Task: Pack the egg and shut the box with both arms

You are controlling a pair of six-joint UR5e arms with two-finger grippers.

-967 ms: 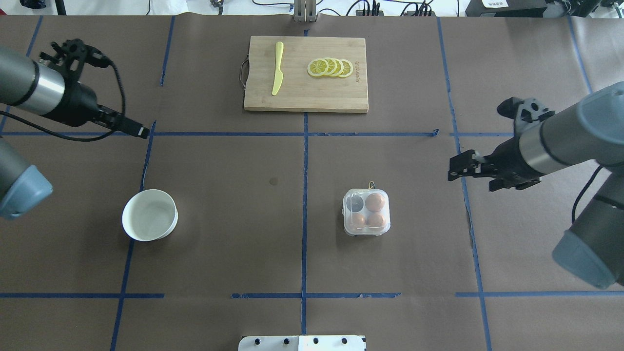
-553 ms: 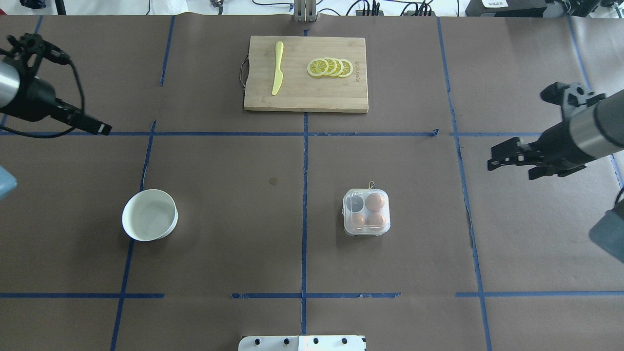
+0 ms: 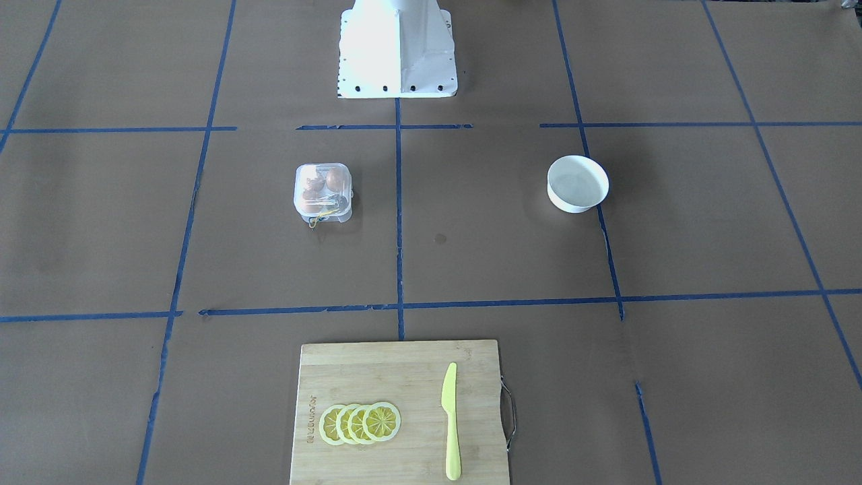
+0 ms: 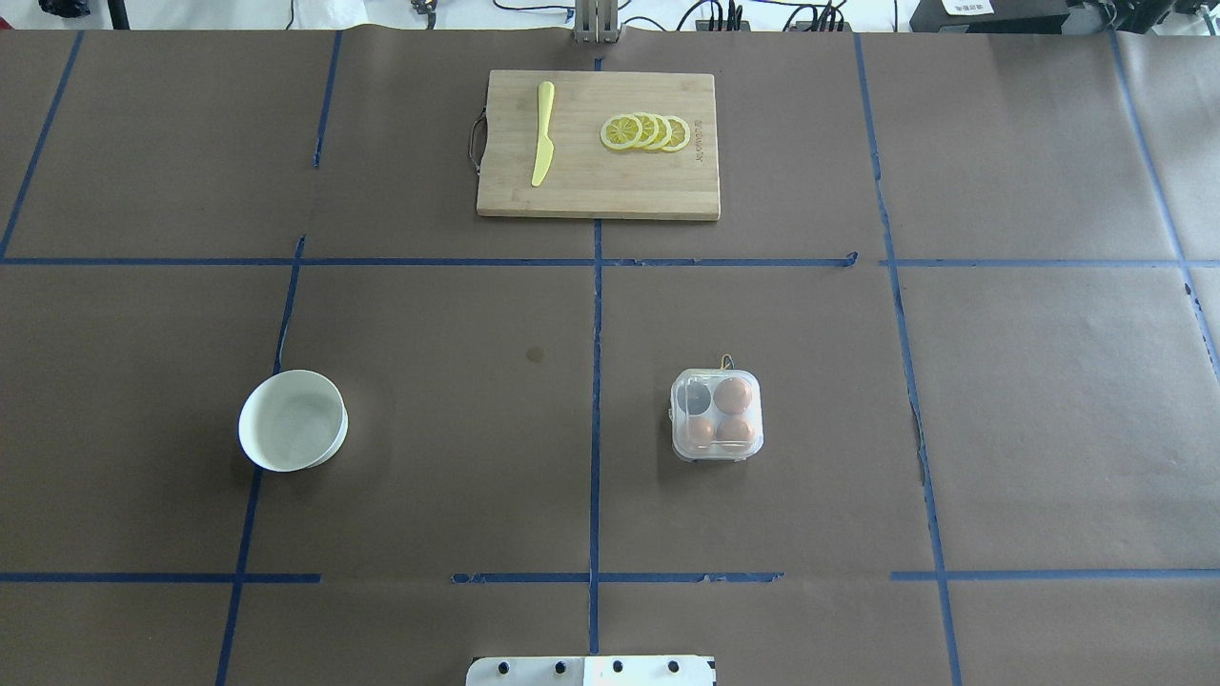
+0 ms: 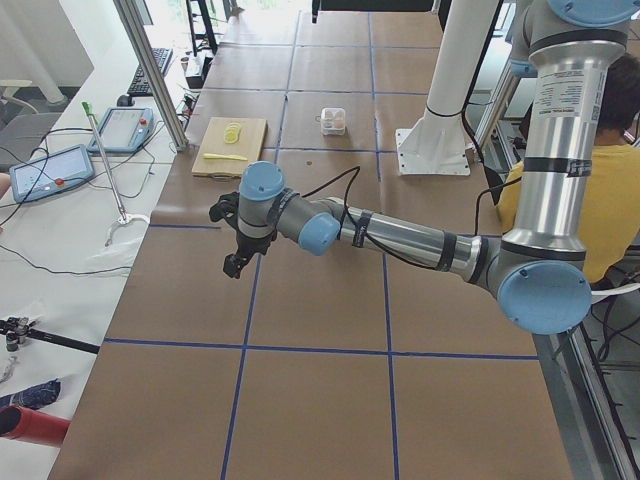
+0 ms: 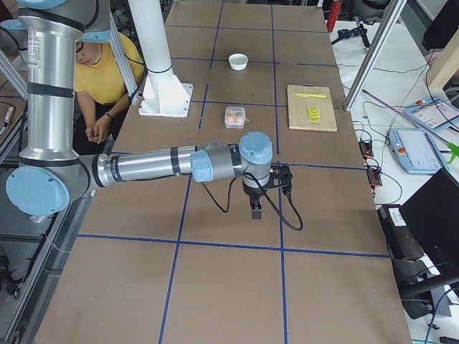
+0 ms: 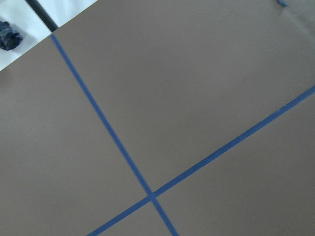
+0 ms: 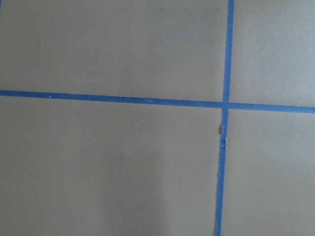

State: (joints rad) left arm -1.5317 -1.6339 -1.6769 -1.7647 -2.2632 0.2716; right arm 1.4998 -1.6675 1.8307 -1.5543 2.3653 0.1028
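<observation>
The clear plastic box [image 4: 717, 415] stands right of the table's middle with its lid down, as far as I can tell. Three orange-brown eggs [image 4: 733, 393] show through the lid, and the fourth cell looks dark grey. I cannot tell which one is the duller egg. The box also shows in the front view [image 3: 323, 192]. Neither arm is in the overhead or front view. My left gripper [image 5: 232, 265] hovers over the table's left end, far from the box. My right gripper [image 6: 256, 209] hovers over the right end. I cannot tell if either gripper is open or shut.
A white bowl [image 4: 293, 420] stands on the left. A wooden cutting board [image 4: 599, 143] with lemon slices [image 4: 645, 131] and a yellow knife [image 4: 542, 133] lies at the far middle. The white pedestal [image 3: 397, 54] is at the near edge. A person in yellow [image 6: 107, 79] sits beside the robot.
Both arms have drawn outward and left the overhead view, the left one to the left and the right one to the right. The box, bowl and board have not moved.
</observation>
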